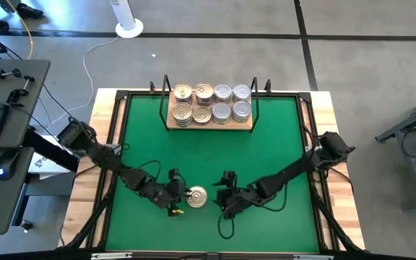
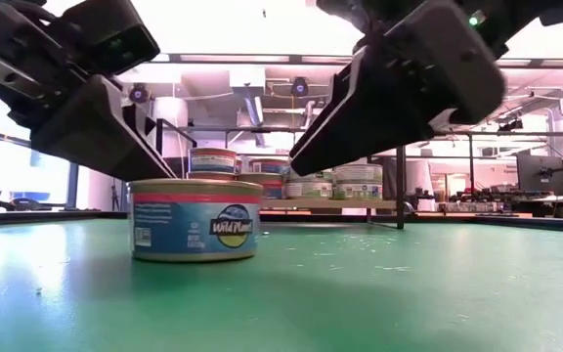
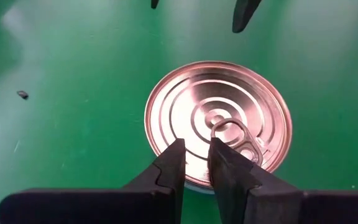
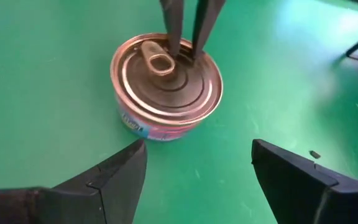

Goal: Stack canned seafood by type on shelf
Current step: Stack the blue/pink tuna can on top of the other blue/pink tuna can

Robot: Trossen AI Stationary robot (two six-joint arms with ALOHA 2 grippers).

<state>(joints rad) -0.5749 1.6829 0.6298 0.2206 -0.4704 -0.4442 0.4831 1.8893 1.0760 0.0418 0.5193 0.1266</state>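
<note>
Eight tin stacks (image 1: 212,103) on shelf (image 1: 209,126), one tin (image 1: 196,196) on mat (image 1: 208,155), left gripper (image 1: 178,196) nearly closed above its lid, right gripper (image 1: 222,196) wide apart, empty.

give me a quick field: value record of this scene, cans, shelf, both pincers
loose can: one gold-lidded can upright on the green mat, between the arms
shelf: eight stacks, gold lids on its left half, silver on its right
left pincer: fingers nearly together, over the can's lid near the pull tab
right pincer: open, beside the can, not touching
</note>
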